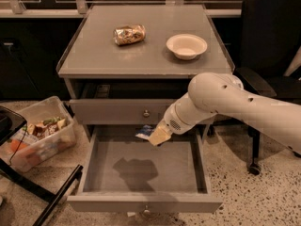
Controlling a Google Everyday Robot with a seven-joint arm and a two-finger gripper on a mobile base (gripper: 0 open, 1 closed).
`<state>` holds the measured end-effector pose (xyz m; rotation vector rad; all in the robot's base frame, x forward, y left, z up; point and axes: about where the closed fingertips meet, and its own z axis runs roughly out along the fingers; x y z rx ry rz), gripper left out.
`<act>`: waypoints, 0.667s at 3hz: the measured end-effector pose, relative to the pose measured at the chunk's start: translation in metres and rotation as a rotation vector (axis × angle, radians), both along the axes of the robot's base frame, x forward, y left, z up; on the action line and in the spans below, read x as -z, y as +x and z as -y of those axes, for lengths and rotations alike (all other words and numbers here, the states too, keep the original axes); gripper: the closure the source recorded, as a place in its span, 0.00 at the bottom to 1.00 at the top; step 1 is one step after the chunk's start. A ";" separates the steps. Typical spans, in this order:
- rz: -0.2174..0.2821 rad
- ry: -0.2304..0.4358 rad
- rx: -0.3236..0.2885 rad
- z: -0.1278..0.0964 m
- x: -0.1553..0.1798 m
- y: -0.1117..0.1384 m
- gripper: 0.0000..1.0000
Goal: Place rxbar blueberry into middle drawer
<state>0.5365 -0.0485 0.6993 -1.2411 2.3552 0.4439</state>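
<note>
Hanging in the camera view above the back of the wide grey open middle drawer (141, 204), the beige two-finger gripper (158, 136) has its jaws clenched on the small dark-blue-and-white rxbar blueberry (144, 132), which sticks out toward nine o'clock, probably so it can fall inside.

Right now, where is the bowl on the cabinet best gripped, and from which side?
By its rim, from above: the bowl stands upright, open side up, with a thin rim. The end effector hangs over the middle drawer, shut on the rxbar blueberry.
</note>
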 end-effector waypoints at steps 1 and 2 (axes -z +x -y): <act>0.000 0.000 0.000 0.000 0.000 0.000 1.00; -0.005 -0.049 -0.027 -0.007 0.022 0.007 1.00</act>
